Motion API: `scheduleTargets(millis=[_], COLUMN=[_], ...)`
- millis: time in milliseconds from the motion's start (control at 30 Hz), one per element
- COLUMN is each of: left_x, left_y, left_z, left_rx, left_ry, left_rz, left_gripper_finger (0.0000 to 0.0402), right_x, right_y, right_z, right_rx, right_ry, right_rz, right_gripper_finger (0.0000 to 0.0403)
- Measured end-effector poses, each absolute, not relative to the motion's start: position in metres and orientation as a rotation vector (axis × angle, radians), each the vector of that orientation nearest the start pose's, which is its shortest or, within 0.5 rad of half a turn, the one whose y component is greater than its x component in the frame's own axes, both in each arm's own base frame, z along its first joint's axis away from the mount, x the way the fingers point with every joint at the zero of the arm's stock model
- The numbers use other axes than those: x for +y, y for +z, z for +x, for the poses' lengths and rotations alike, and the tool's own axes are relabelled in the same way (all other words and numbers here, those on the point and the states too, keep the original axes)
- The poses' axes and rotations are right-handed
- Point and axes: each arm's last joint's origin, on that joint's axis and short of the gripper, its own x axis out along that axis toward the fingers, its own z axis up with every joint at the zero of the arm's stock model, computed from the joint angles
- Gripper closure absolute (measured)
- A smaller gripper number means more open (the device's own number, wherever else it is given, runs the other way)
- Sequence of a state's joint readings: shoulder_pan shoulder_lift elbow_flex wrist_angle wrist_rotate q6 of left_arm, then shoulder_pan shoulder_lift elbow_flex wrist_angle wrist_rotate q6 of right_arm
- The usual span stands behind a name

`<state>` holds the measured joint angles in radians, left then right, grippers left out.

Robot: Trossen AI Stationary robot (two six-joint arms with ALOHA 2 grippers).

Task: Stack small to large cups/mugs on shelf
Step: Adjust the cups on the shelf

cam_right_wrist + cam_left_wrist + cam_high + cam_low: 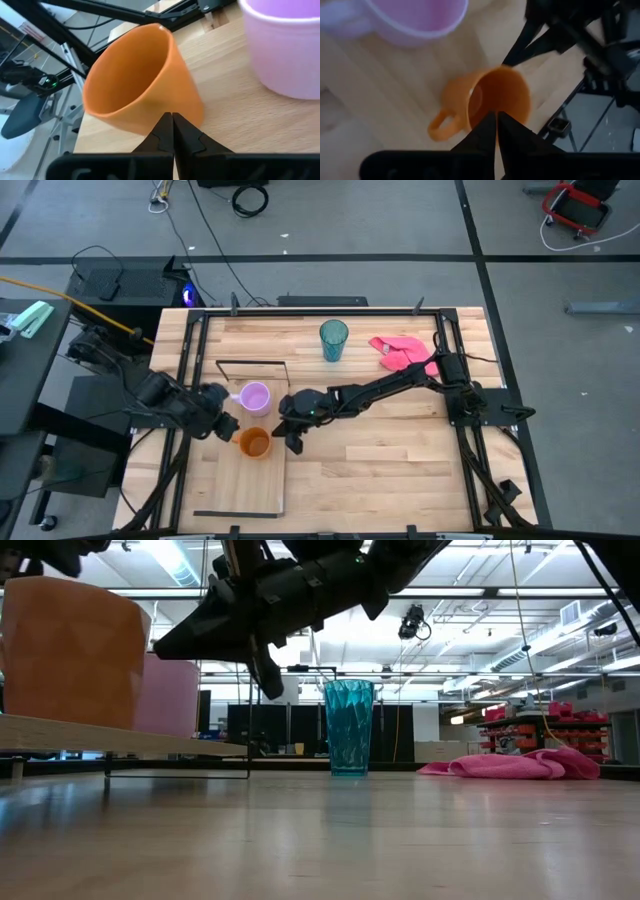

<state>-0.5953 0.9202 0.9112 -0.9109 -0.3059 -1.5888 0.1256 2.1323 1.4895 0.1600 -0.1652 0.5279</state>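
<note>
Smooth orange mug, tapered, loop handle, sits beside glossy lilac mug on pale wood shelf. Faceted teal tumbler on tabletop. Left gripper, right gripper clenched, empty, flanking orange mug.

Lilac mug cut off by the frame edge in both wrist views, blurred up close. Low view: orange mug cropped at left edge, handle hidden; shelf runs out of frame.

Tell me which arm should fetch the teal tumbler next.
Right, probably. The teal tumbler stands at the table's far edge on the right arm's side, while the left tool sits by the orange mug and lilac mug on the shelf.
</note>
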Motion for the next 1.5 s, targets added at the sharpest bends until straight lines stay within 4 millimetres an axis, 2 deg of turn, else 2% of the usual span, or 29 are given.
scheduleTargets(millis=[400,700,800,900,1033,1100,1200,1300,1500], left_x=[-0.074,-0.056,-0.048,-0.041,-0.033,-0.031,-0.028,-0.026,-0.024], left_y=[0.297,0.304,0.309,0.313,0.313,0.312,0.312,0.311,0.311], left_z=[0.143,0.159,0.166,0.172,0.173,0.174,0.174,0.175,0.175], left_rx=[0.696,0.575,0.527,0.489,0.491,0.504,0.528,0.546,0.553], left_ry=[0.478,0.481,0.46,0.451,0.472,0.473,0.45,0.437,0.45], left_rz=[-0.961,-0.8,-0.725,-0.65,-0.595,-0.579,-0.566,-0.573,-0.584], left_gripper_finger=[0.0383,0.0376,0.0381,0.0385,0.0383,0.038,0.0376,0.0375,0.0382], right_x=[0.059,0.056,0.051,0.044,0.036,0.038,0.061,0.081,0.083], right_y=[0.183,0.181,0.192,0.214,0.237,0.245,0.244,0.23,0.207], right_z=[0.474,0.47,0.463,0.455,0.444,0.439,0.436,0.443,0.461], right_rx=[0.553,0.621,0.65,0.644,0.638,0.649,0.68,0.667,0.571], right_ry=[0.119,0.076,0.053,0.027,-0.017,-0.014,0.05,0.099,0.076], right_rz=[0.534,0.612,0.627,0.625,0.661,0.686,0.658,0.629,0.651], right_gripper_finger=[0.0401,0.0399,0.0398,0.0397,0.0397,0.0397,0.0397,0.0397,0.04])
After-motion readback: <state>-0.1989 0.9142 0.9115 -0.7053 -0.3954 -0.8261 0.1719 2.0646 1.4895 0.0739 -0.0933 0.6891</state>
